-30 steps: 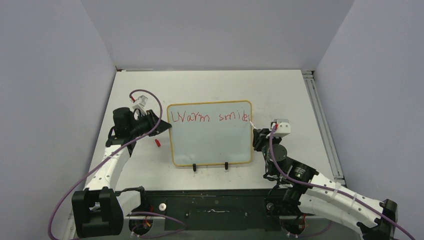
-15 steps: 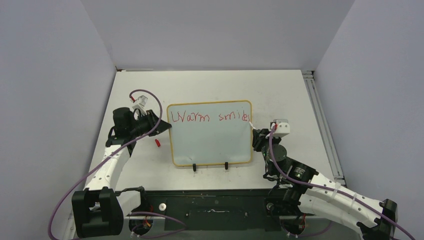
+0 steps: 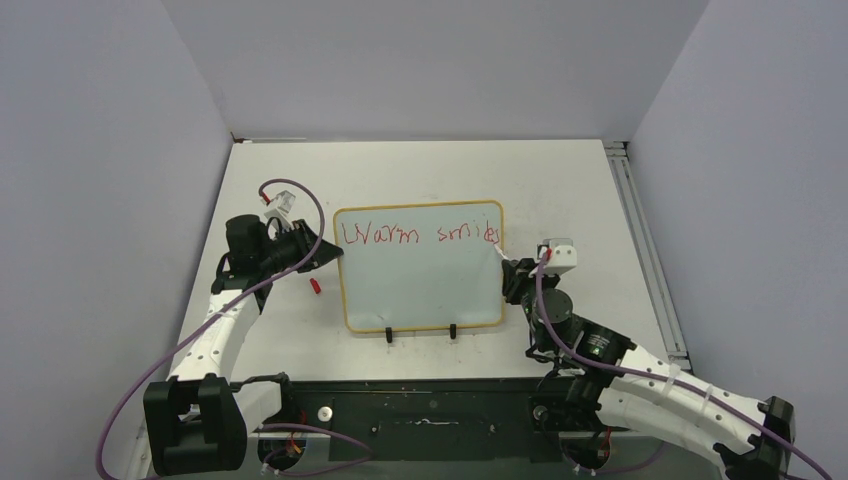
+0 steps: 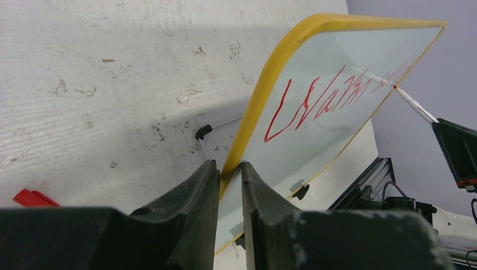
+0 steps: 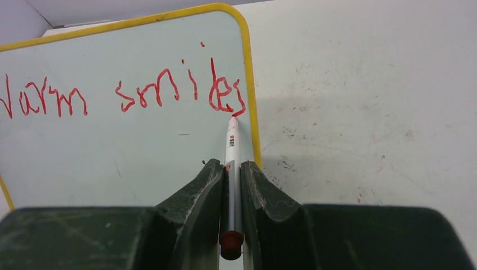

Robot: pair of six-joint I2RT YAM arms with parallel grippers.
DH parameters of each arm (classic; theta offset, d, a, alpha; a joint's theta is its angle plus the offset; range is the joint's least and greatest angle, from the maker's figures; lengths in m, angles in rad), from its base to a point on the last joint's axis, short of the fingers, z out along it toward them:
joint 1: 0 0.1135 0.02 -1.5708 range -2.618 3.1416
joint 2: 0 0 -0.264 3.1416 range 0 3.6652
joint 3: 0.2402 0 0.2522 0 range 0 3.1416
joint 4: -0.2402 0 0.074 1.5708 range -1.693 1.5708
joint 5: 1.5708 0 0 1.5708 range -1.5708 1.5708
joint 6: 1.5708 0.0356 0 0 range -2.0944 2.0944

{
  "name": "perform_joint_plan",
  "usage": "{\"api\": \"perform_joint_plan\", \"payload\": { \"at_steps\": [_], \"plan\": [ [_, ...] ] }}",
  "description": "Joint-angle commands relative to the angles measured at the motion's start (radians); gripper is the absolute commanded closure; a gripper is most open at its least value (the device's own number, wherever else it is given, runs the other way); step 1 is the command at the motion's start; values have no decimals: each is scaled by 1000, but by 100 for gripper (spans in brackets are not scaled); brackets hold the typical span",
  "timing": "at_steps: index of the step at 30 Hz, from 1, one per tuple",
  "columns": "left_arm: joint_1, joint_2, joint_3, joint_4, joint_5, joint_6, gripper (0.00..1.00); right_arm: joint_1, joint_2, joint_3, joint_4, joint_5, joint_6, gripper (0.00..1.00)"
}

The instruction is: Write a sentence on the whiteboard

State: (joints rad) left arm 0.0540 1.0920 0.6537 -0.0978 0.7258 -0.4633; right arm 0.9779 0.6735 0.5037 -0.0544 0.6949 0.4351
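– Red letters, the sentence, run along the top of the whiteboard. How far does the writing reach?

– It reads "Warm smiles" on a single line. The last letter sits just inside the yellow frame at the board's right edge. Everything below that line is bare.

– What is each pincer doing?

– The right gripper is clenched on a marker, grasping its barrel towards the rear end. The marker points straight ahead out of the jaws, and its tip appears to touch the board at the foot of the last letter. The left gripper is pinched on the board's left edge, with the frame between its fingers, steadying it on the table.

– Which relation governs the coming move?

– The position of the bare board. Seen from the right gripper, it lies to the left and nearer than the written line, which is ahead of the jaws. The board's long axis runs crosswise to the marker's. There is no room to the right of the tip, as the frame is just beside it. Any further word would probably have to start on a lower line, back towards the left gripper. That arm is nearer the starting place but occupied, so the right arm must reach across.

– Anything else?

– A small red piece, perhaps a cap, lies on the table just beside the left gripper, apart from the board.
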Motion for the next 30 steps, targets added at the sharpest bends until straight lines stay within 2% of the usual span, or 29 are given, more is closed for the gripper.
{"api": "perform_joint_plan", "payload": {
  "at_steps": [1,10,16,22,26,30],
  "plan": [
    [-3,-14,47,2,2,10,81,8,-39,5,2,-22,-21,95],
    [-3,-14,49,-7,-4,11,81,8,-88,51,-9,-128,-55,95],
    [-3,-18,49,-8,-1,11,81,16,-36,67,63,-224,-68,95],
    [-3,-16,48,-11,-3,11,81,88,117,74,258,-246,-62,95],
    [-3,-16,50,-14,-4,11,81,164,269,91,410,-228,-75,95],
    [-3,-15,51,-14,1,11,81,182,421,120,540,-273,-58,95]
  ]
}}
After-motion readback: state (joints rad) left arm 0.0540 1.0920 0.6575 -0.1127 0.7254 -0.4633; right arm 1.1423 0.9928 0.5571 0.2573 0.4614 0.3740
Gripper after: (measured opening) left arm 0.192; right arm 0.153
